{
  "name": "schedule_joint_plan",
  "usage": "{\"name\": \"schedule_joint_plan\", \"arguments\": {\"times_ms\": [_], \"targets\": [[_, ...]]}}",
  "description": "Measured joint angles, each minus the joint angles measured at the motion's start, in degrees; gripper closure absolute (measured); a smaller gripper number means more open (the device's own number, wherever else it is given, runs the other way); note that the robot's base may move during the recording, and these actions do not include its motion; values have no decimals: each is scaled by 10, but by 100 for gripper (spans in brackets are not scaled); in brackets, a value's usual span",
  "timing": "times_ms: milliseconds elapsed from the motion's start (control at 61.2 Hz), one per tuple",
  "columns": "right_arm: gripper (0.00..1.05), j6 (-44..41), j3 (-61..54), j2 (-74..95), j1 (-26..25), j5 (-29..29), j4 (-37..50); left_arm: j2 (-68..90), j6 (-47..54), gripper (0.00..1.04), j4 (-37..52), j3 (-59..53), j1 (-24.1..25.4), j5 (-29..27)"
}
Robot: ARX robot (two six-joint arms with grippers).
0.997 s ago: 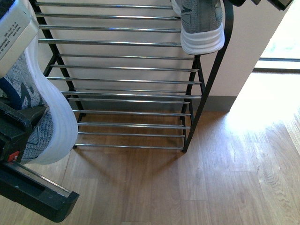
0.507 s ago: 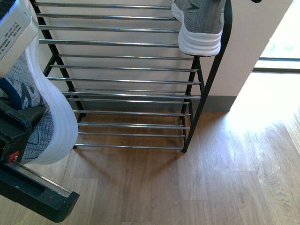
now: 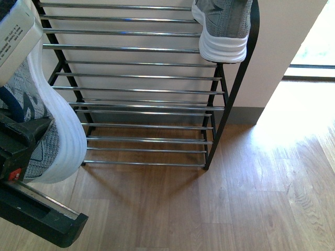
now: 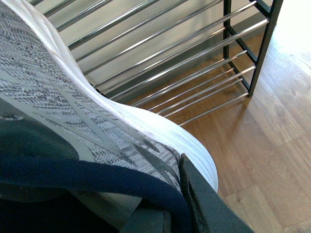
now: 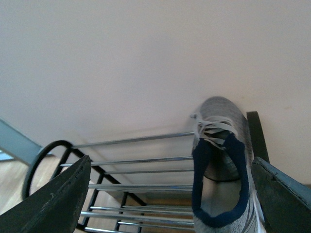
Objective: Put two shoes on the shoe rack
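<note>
- Lower left of the front view: left gripper (image 3: 29, 137) is clamped on the held sneaker (image 3: 57, 125). The dark jaws pinch the heel collar, and the navy lining shows at the grip in the left wrist view.
- Held sneaker (image 4: 73, 111) hangs clear of the rack (image 3: 141, 76), just off its left edge. Its long axis runs roughly up and down the frame. The white sole faces right, toward the rods.
- Upper right of the front view: racked sneaker (image 3: 225, 26) sits on the top tier, tight to the right black upright. Its toe points to the wall (image 5: 146, 58) and its heel overhangs the front rod.
- Right gripper (image 5: 170, 160) is spread wide and holds nothing. The racked sneaker (image 5: 221, 174) stands beyond it, nearer the right-hand finger. Whether that finger touches it I cannot tell.
- Key relation: bare top-tier rods lie up and to the right of the held sneaker, between it and the racked one.
- Judgement: the left arm is the nearer and already loaded. The move calls for turning the sole down, laying the shoe parallel to its mate, then easing it in from the left.
- Risk, as a guess: the sole catching a rod edge-on.
- Wood floor (image 3: 251, 198) fills the lower right.
</note>
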Motion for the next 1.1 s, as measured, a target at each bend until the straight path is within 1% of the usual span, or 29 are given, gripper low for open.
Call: {"name": "schedule_joint_plan", "arguments": {"times_ms": [49,180,261,409,523,588,735,768,784,850,981,1062,1079,1095], "targets": [[9,-16,-38,-39,3,-19,16,0,0,103,0,0,0,0],[9,-65,-128,-122,4,-41,58,0,0,103,0,0,0,0],[9,-100,-198,-176,5,-38,97,0,0,103,0,0,0,0],[9,-121,-306,-252,2,-31,140,0,0,103,0,0,0,0],[9,-128,-408,-301,-26,1,215,0,0,103,0,0,0,0],[9,-123,-436,-301,-40,17,251,0,0,103,0,0,0,0],[9,-119,-448,-297,-45,21,260,0,0,103,0,0,0,0],[12,-132,-446,-303,-45,22,246,0,0,103,0,0,0,0],[15,-145,-444,-309,-47,21,224,0,0,103,0,0,0,0],[26,-183,-449,-332,-53,14,180,0,0,103,0,0,0,0],[47,-218,-474,-373,-70,1,159,0,0,103,0,0,0,0],[64,-226,-490,-405,-81,-10,146,0,0,103,0,0,0,0],[66,-227,-492,-408,-82,-11,144,0,0,103,0,0,0,0],[71,-228,-497,-417,-85,-15,139,0,0,103,0,0,0,0]]}}
